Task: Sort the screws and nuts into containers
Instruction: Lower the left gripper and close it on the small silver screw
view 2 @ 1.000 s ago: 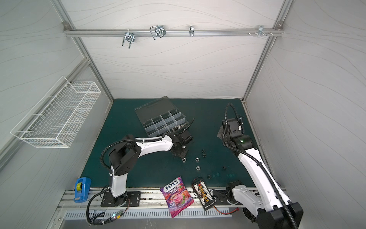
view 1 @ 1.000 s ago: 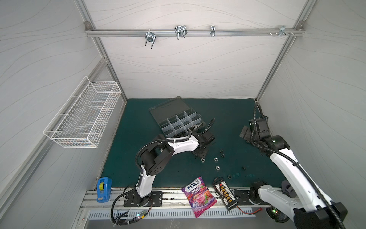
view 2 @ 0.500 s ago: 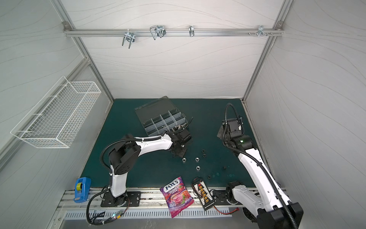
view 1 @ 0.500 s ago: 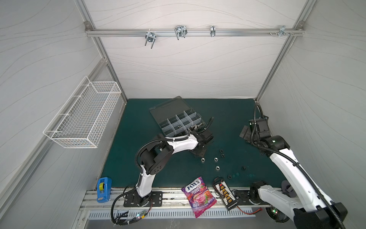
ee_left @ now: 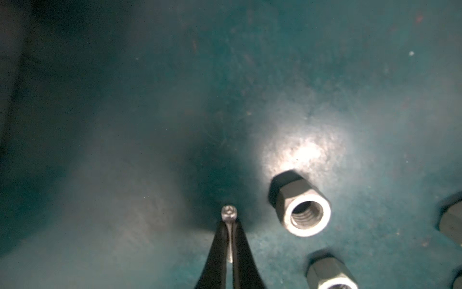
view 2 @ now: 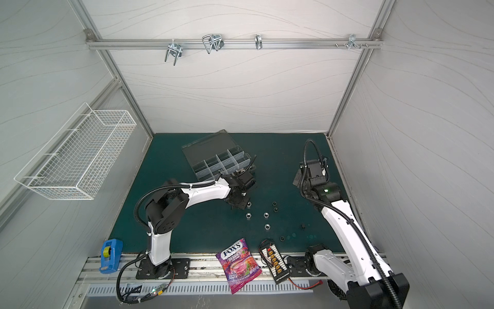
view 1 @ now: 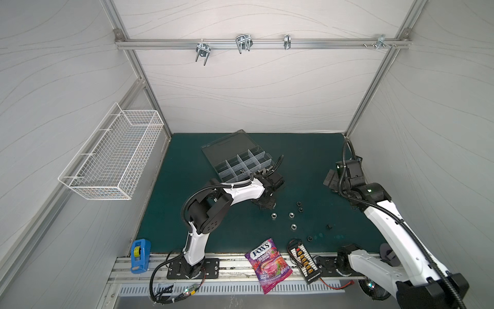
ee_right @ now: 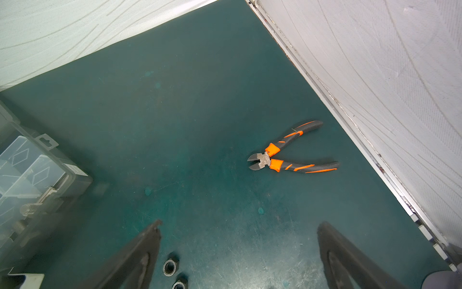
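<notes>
Item in hand: one thin silver screw (ee_left: 229,217), pinched between the black tips of the left gripper (ee_left: 230,225). The jaws are drawn together on its shank, with the head showing at the tips. It sits low over the green mat (view 1: 173,200), just beside a silver nut (ee_left: 303,212). Whether the screw is clear of the mat cannot be told.

Right gripper (ee_right: 239,225): jaws wide apart and holding nothing, above the right side of the mat, near orange-handled pliers (ee_right: 287,156).

Organizer box (view 1: 227,145): lid open, at the back of the mat, just behind the left gripper. Thick threaded bolts (ee_right: 41,200) lie in a corner compartment in the right wrist view. The contents of the other compartments are too small to tell.

Loose on the mat:
- Three silver nuts (view 1: 273,215) in front of the left gripper, in both top views.
- A fourth silver nut (view 2: 248,204) beside the gripper tip, in a top view.
- Two black nuts (view 1: 299,206) close together.
- One black nut (view 1: 309,238) near the front edge.
- One small black piece (view 1: 329,227), probably a screw.

Progress, as judged: partway. Some bolts are filed and one thin screw is gripped but not yet delivered. Every visible nut is unsorted. Left to do: carry the screw to its compartment, then the nuts, silver and black apart, then the black piece.

Not stock: candy bag (view 1: 268,266), connector board (view 1: 304,263), wire basket (view 1: 112,160).
</notes>
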Robot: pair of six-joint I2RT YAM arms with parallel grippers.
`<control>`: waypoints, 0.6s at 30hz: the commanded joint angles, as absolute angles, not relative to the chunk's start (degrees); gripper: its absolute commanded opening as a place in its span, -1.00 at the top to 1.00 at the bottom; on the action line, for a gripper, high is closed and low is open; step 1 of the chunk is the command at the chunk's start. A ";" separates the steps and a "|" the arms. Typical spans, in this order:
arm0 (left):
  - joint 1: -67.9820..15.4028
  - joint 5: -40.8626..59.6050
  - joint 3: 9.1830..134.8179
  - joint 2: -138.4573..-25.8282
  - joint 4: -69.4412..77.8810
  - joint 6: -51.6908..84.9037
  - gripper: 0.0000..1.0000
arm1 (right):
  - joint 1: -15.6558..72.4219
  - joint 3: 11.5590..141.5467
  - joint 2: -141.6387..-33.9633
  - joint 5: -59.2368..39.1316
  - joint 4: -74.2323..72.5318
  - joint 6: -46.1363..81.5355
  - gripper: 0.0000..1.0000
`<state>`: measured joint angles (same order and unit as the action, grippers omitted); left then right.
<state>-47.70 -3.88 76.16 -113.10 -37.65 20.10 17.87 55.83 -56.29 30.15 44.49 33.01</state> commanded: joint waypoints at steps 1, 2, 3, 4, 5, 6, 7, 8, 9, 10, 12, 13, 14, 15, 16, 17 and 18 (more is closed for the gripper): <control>-46.61 -4.49 75.30 -112.94 -39.66 19.88 0.91 | 17.57 56.16 -55.90 31.16 44.67 33.49 -0.98; -46.49 -4.33 75.08 -112.99 -39.59 19.84 0.97 | 17.53 56.16 -55.82 31.20 44.73 33.48 -0.98; -46.29 -4.23 75.15 -113.00 -39.49 19.73 0.98 | 17.58 56.16 -55.81 31.18 44.80 33.49 -0.98; -46.24 -4.16 75.15 -113.10 -39.49 19.54 0.99 | 17.51 56.08 -55.76 31.17 44.89 33.57 -0.98; -46.23 -4.20 75.15 -113.06 -39.45 19.40 0.99 | 17.54 56.07 -55.68 31.16 44.85 33.49 -0.98; -46.22 -4.24 75.12 -113.15 -39.40 19.30 1.00 | 17.58 56.05 -55.64 31.19 44.82 33.49 -0.98; -46.18 -4.30 75.15 -113.14 -39.42 19.20 1.00 | 17.54 55.90 -55.55 31.19 44.82 33.49 -0.98; -46.20 -4.35 75.15 -113.22 -39.39 19.12 1.00 | 17.52 55.82 -55.55 31.12 44.85 33.54 -0.98; -46.20 -4.47 75.22 -113.28 -39.42 18.97 1.00 | 17.58 55.81 -55.56 31.11 44.90 33.54 -0.98; -46.23 -4.44 75.28 -113.30 -39.33 18.81 1.00 | 17.55 55.82 -55.60 31.03 44.83 33.65 -0.98; -46.20 -4.48 75.42 -113.38 -39.47 18.50 1.00 | 17.53 55.81 -55.63 30.89 44.74 33.58 -0.98; -46.20 -4.56 75.49 -113.35 -39.59 18.46 1.00 | 17.57 55.82 -55.63 30.93 44.77 33.59 -0.98; -46.22 -4.56 75.45 -113.20 -39.61 18.30 1.00 | 17.54 55.89 -55.59 30.89 44.81 33.53 -0.98; -46.23 -4.52 75.50 -112.97 -39.56 18.29 1.00 | 17.58 55.89 -55.56 30.91 44.74 33.60 -0.98; -46.22 -4.48 75.50 -112.80 -39.41 18.21 1.00 | 17.51 55.90 -55.50 31.02 44.82 33.52 -0.98; -46.23 -4.47 75.50 -112.53 -39.25 18.02 1.00 | 17.57 55.90 -55.54 31.06 44.82 33.51 -0.98; -46.22 -4.40 75.50 -112.30 -39.24 17.93 1.00 | 17.57 55.83 -55.55 31.12 44.83 33.50 -0.98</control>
<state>-46.74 -3.62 76.05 -112.97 -37.60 18.79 17.87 55.83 -56.29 30.15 44.51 33.01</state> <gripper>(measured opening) 0.047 0.990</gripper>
